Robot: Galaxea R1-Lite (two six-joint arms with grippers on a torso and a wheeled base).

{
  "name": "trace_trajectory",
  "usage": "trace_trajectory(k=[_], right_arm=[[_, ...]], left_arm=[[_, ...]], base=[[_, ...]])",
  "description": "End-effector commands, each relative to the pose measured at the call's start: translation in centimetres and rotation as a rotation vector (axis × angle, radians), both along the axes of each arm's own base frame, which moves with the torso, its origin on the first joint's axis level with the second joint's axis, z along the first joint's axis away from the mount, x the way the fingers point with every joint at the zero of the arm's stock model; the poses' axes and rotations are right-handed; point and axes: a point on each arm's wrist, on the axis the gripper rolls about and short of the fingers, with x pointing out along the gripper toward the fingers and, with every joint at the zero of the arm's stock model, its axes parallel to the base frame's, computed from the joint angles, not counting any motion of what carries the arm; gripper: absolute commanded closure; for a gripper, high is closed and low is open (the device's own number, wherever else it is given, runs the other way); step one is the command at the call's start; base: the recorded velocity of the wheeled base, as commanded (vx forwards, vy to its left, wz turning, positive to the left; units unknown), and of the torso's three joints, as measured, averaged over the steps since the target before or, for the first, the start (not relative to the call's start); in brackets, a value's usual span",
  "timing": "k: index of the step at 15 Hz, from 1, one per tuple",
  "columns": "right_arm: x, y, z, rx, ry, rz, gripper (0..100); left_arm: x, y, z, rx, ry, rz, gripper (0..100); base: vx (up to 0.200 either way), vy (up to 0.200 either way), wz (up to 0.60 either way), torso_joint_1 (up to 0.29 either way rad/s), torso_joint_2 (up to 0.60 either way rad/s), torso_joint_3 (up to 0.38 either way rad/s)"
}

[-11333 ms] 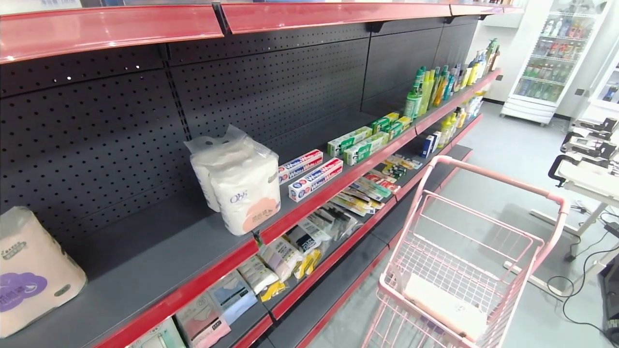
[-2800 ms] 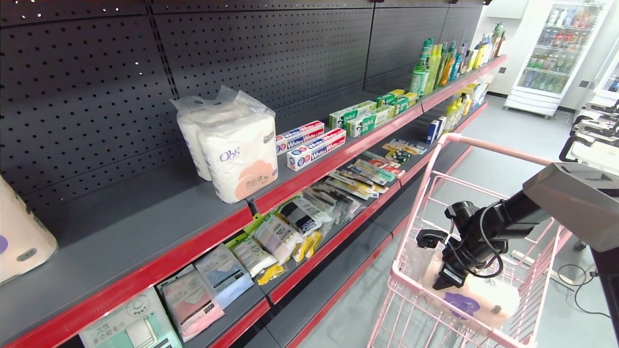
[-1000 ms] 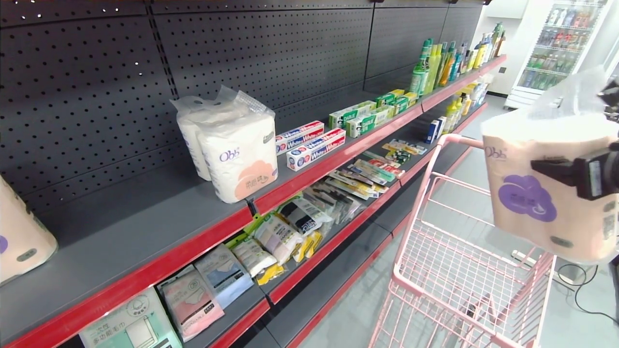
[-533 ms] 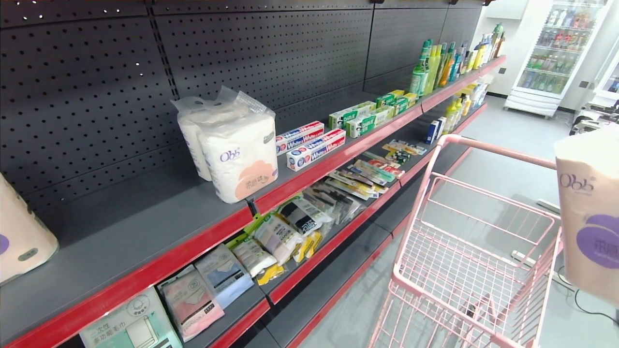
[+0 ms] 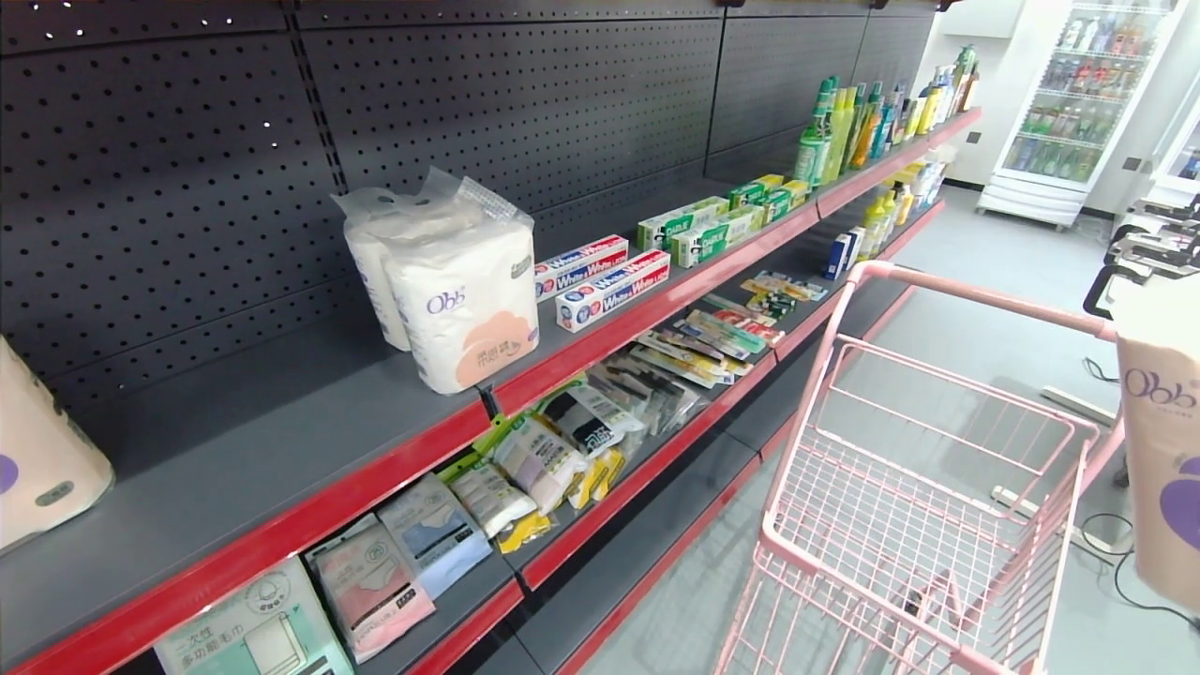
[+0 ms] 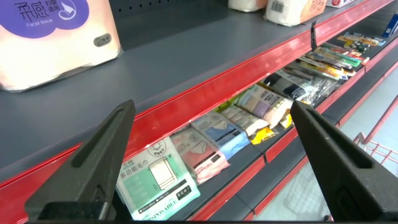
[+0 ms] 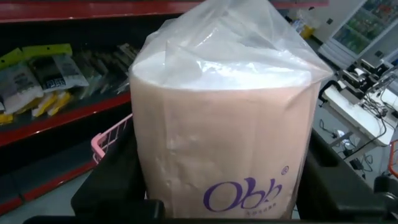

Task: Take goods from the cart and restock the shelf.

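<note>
We are clamping a plastic-wrapped purple-lettered tissue pack (image 7: pixel 224 124) in our right gripper (image 7: pixel 224 193), up by the right side of the pink wire cart (image 5: pixel 937 292). Our left gripper (image 6: pixel 211 106) is hanging wide open, holding nothing, before the shelf (image 5: pixel 262 441), which is carrying a peach-marked tissue pack (image 5: pixel 464 300) beside 2 red-and-blue toothpaste boxes (image 5: pixel 609 277).

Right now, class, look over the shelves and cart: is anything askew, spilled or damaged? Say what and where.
Nothing looks spilled or damaged. The flat packets on the lower shelf lie overlapping at a slant, not in rows. The tissue pack in the right pincer hangs by the cart, not yet shelved.
</note>
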Motion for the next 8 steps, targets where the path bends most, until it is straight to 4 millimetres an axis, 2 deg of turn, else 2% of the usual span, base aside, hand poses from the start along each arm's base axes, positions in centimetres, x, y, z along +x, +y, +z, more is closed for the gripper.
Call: trace_trajectory(k=[1, 4, 8], right_arm=[[0.23, 0.01, -0.31, 0.001, 0.017, 0.000, 100], [0.44, 0.02, -0.48, 0.001, 0.030, 0.003, 100], [0.93, 0.04, -0.58, 0.001, 0.048, 0.004, 100]], left_arm=[[0.01, 0.00, 0.01, 0.000, 0.001, 0.000, 0], [0.01, 0.00, 0.01, 0.000, 0.001, 0.001, 0], [0.01, 0.00, 0.01, 0.000, 0.001, 0.001, 0]], base=[[0.000, 0.000, 0.00, 0.000, 0.00, 0.000], [0.000, 0.000, 0.00, 0.000, 0.00, 0.000], [0.000, 0.000, 0.00, 0.157, -0.33, -0.176]])
